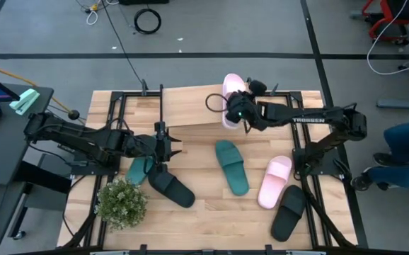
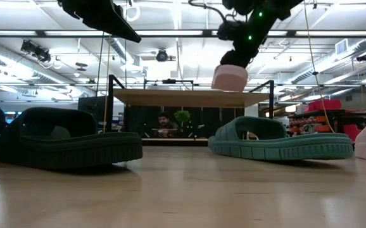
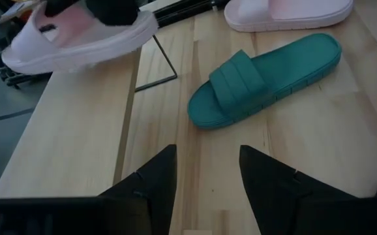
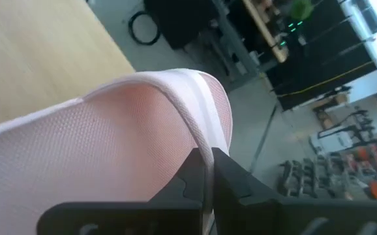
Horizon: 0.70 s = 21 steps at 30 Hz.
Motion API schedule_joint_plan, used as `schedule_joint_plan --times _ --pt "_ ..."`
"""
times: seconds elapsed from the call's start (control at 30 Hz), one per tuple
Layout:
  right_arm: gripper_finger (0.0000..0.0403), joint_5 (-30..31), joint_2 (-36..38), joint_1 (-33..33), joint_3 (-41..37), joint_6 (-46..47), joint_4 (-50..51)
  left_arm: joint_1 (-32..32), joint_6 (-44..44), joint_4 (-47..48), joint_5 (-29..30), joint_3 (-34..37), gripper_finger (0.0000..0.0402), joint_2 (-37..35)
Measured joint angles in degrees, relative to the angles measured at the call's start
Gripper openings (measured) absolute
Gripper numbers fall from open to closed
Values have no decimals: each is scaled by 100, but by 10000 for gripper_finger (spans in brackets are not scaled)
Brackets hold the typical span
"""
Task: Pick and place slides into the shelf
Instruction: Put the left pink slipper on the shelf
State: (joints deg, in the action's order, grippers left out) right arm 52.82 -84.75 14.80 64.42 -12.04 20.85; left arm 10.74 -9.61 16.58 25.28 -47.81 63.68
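My right gripper [image 1: 237, 111] is shut on a pale pink slide [image 1: 231, 92] over the right end of the shelf [image 1: 190, 106], a light plank on black wire legs. In the low view that slide [image 2: 229, 77] hovers just above the shelf top [image 2: 183, 96]. My left gripper [image 1: 169, 145] is open, above the table near a black slide [image 1: 170, 186] and a teal slide [image 1: 139, 168], touching neither. A second teal slide [image 1: 231, 166], a second pink one [image 1: 274, 181] and a second black one [image 1: 289, 211] lie sole-down on the table. My right gripper pinches the pink slide's raised side rim [image 4: 201, 147] between its two fingers, with the footbed [image 4: 110, 130] beside them. The arm comes at it from the table's right. The slide is lifted clear, roughly level, just over the shelf top.
A small potted plant [image 1: 122, 203] stands at the near left of the table, beside the black slide. Black frame rails [image 1: 316, 177] run along both table sides. Bare wood lies between the middle teal slide and the shelf. People show in the room beyond.
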Motion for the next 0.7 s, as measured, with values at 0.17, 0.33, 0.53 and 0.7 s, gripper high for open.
schedule_joint_plan --times 0.17,0.33,0.53,0.7 --pt "10 -365 10 294 0 -379 53 0 0 4 0 0 172 0" --pt "9 -592 31 407 0 -1000 467 0 0 2 0 0 172 0" --pt "10 -630 37 613 4 -798 1052 0 4 4 0 0 172 0" --pt "9 -626 39 753 4 -948 1053 0 5 2 0 0 172 0"
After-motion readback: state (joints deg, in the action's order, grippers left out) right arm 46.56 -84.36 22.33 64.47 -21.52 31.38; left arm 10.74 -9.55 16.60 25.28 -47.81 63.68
